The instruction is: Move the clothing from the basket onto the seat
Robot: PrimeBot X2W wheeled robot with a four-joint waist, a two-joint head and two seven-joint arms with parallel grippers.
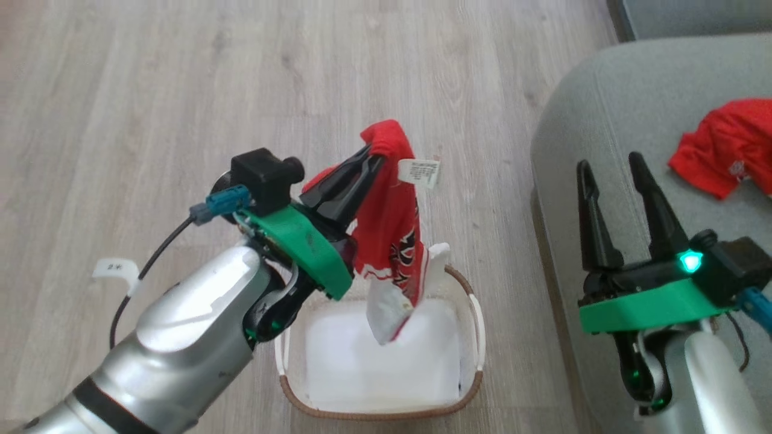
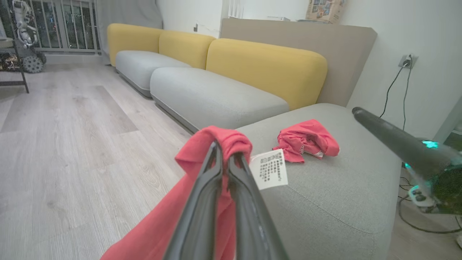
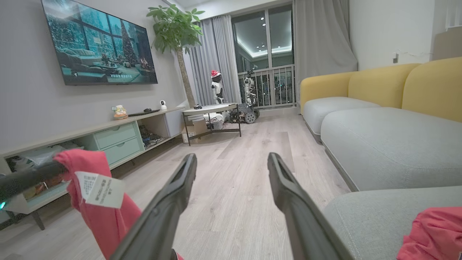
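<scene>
One red garment (image 1: 392, 235) clamped in my left gripper (image 1: 374, 155), held above the basket (image 1: 386, 415) — its tail hangs down over the bare white bottom (image 1: 374, 361) inside. Right gripper (image 1: 609, 164) fingers apart, empty, at the seat (image 1: 603, 102) edge — second red garment (image 1: 727, 144) lies on it.

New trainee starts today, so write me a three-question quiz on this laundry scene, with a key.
1. True or false: the left gripper is shut on a red shirt hanging over the basket.
2. The right gripper is: A) open and empty, B) holding a shirt, C) inside the basket.
3. How many pieces of clothing lie on the sofa seat?
Key: 1 true; 2 A; 3 one, a crumpled red garment.
</scene>
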